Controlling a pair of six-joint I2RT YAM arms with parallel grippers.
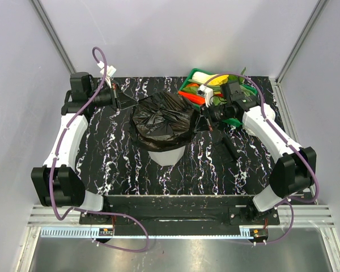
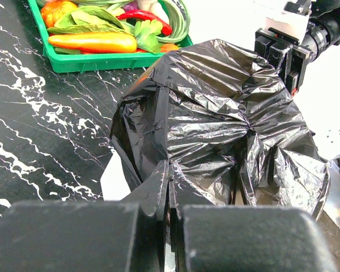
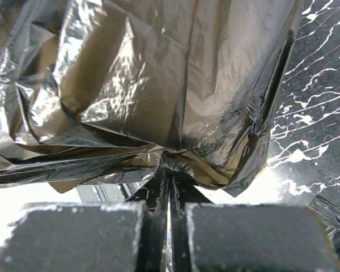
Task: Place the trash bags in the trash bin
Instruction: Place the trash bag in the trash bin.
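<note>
A crinkled black trash bag (image 1: 161,118) is draped over the mouth of the white trash bin (image 1: 167,157) in the middle of the table. My left gripper (image 1: 119,102) is at the bag's left edge, its fingers (image 2: 158,184) shut, with thin film pinched between the tips. From the right, my right gripper (image 1: 207,119) is shut on a bunched edge of the bag (image 3: 158,85). In the left wrist view the bag (image 2: 226,113) covers the bin's top, and a strip of the bin's white wall (image 2: 115,182) shows below it.
A green tray (image 1: 188,85) of vegetables stands at the back right, close behind my right gripper, and also shows in the left wrist view (image 2: 102,61). A small flat black bundle (image 1: 229,149) lies on the marbled black table right of the bin.
</note>
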